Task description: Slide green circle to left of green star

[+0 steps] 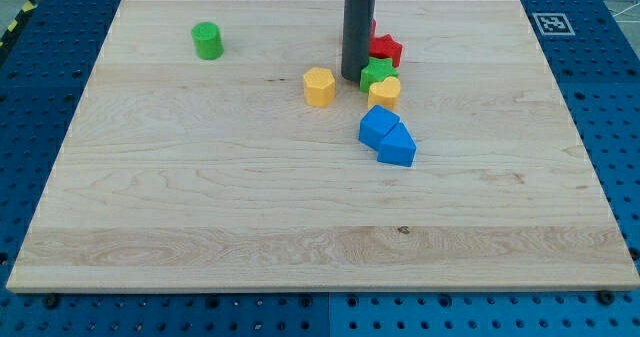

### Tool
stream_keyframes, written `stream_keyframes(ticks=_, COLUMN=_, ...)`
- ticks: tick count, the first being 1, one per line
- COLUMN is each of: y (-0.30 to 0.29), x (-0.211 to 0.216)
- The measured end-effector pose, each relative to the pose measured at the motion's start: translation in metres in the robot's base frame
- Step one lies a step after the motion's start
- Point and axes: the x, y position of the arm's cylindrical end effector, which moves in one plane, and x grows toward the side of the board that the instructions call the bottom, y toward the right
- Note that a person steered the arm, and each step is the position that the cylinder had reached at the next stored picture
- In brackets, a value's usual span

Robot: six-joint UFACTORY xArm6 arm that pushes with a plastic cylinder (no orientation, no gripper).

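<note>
Green circle (207, 40) lies well left of my tip (354, 78).

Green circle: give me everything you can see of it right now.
The green circle is a short, bright green cylinder standing upright on its flat end, matte like painted wood. It sits alone near the board's top left, touching nothing. My tip and the green star are well off to the view's right.

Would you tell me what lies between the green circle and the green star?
In the camera view, the yellow hexagon and my tip sit near the green star; toward the green circle there is only board.
</note>
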Motion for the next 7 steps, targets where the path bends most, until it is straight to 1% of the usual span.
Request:
stream_keyframes(ticks=1, y=-0.001, x=0.0)
stream_keyframes(ticks=2, y=-0.038, x=-0.024)
stream_keyframes(ticks=5, y=-0.142, x=-0.139)
stream_keyframes(ticks=6, y=-0.179, x=-0.121)
stream_keyframes(ticks=7, y=-0.216, x=-0.084)
